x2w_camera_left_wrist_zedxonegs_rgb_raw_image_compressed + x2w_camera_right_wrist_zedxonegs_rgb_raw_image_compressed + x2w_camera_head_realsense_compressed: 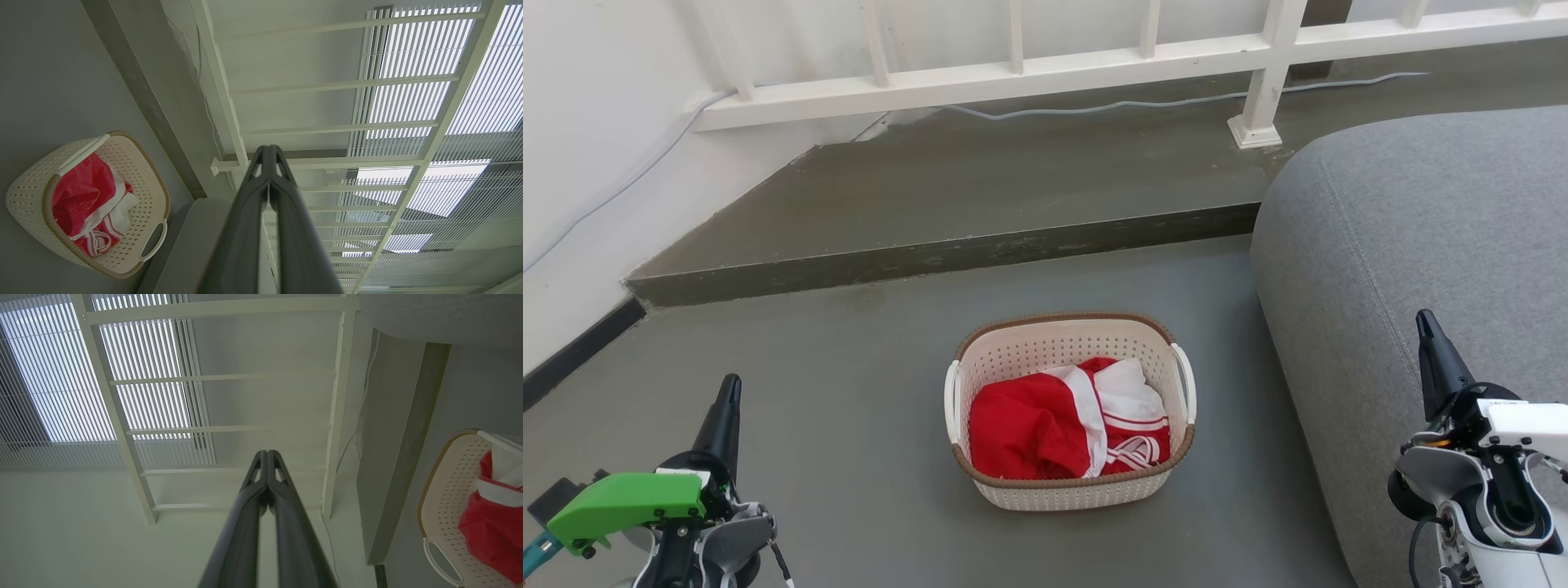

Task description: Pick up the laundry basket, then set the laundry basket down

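Observation:
The laundry basket [1068, 490] stands on the grey floor in the middle of the head view, cream-white and perforated, with a brown rim and white side handles. Red and white clothes [1062, 420] lie inside it. My left gripper [729, 390] is at the lower left, well to the left of the basket, fingers together and holding nothing. My right gripper [1425, 322] is at the lower right, over the sofa edge, also shut and empty. The basket [32, 192] sits at the left of the left wrist view beside my left gripper [268, 148]. The basket [449, 498] shows at the right edge of the right wrist view, right of my right gripper [267, 452].
A grey sofa [1413, 245] fills the right side, close to the basket. A raised concrete step [947, 257] runs behind the basket. A white railing [1094, 61] and a thin cable [1143, 104] lie beyond it. A white wall [596, 122] stands at the left.

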You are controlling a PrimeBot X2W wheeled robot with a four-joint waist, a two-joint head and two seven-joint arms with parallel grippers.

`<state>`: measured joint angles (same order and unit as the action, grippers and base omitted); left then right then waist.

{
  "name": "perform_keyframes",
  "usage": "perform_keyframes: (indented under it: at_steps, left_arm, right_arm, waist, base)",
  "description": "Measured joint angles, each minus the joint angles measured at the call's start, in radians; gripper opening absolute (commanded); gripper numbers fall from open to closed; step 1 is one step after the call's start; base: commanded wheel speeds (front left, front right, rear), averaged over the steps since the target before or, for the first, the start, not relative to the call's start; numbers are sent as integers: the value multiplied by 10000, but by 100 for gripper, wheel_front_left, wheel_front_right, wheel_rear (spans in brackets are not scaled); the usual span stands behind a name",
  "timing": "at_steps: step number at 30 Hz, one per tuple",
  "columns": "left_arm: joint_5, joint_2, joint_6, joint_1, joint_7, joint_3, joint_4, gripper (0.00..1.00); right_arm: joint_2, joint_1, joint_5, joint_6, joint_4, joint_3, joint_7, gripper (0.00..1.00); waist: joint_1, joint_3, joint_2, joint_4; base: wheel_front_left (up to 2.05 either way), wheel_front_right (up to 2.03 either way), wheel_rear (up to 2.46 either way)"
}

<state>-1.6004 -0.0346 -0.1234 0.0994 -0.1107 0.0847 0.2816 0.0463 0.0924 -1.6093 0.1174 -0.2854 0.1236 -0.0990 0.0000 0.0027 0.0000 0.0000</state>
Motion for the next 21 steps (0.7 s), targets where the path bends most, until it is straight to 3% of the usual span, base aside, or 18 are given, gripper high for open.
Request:
perform_keyframes:
  at_steps: [21]
  left_arm:
    - [0,0,0,0,0,0,-8,0]
  right_arm:
    - [-8,-2,0,0,15,2,0,0]
  waist:
    - [0,2,0,0]
  base:
    - [0,0,0]
